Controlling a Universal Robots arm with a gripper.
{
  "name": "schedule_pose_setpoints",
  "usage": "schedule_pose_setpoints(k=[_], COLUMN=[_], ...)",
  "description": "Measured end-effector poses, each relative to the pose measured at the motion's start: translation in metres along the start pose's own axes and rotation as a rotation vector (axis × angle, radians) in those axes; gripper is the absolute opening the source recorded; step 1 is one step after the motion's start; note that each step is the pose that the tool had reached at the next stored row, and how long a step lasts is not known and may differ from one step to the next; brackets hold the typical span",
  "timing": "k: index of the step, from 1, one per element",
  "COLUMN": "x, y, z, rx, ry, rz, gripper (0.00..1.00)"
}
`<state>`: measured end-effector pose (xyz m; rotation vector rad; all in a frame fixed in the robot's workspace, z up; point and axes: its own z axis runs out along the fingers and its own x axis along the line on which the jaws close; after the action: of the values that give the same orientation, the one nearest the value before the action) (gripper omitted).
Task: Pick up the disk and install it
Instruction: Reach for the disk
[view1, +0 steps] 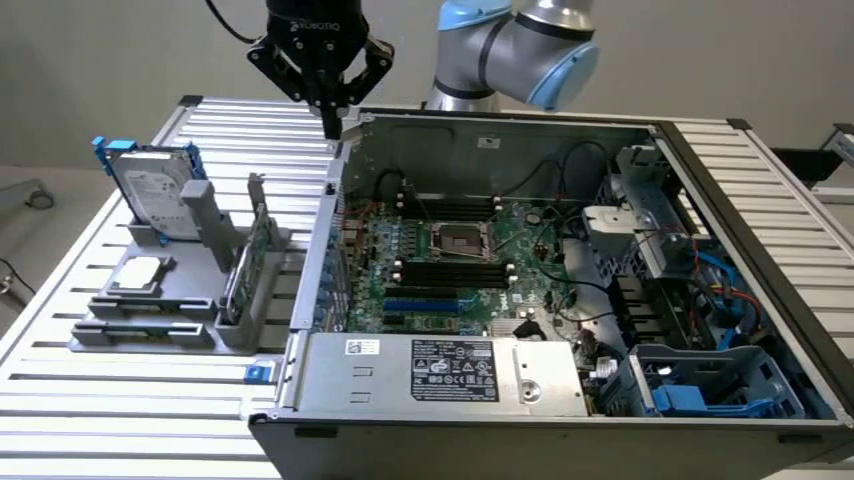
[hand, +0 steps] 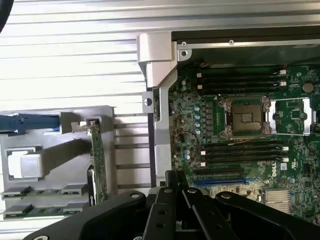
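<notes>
Exterior view shows me the open computer case (view1: 494, 140), the disk (view1: 150, 190) upright in a holder (view1: 140, 335) beside that case, and my end effector (view1: 330, 118) pressed together, empty, above the case's back corner: pick not begun, I judge, and it must spread first.

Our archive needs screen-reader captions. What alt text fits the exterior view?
A black robot gripper, shut and empty, hangs above a corner of the open grey computer case. The silver-grey hard drive with blue rails stands in a grey holder on the exterior view's left.
</notes>
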<state>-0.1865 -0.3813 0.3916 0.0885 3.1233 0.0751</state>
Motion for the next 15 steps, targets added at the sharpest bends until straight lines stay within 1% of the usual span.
schedule_pose_setpoints(k=[9,15], x=[0.042,0.069], y=[0.0114,0.0158], z=[0.0072,0.0077], rx=[0.0001,0.0], ry=[-0.0002,0.0006], rz=[0.0,0.0], gripper=[0.11,0.11])
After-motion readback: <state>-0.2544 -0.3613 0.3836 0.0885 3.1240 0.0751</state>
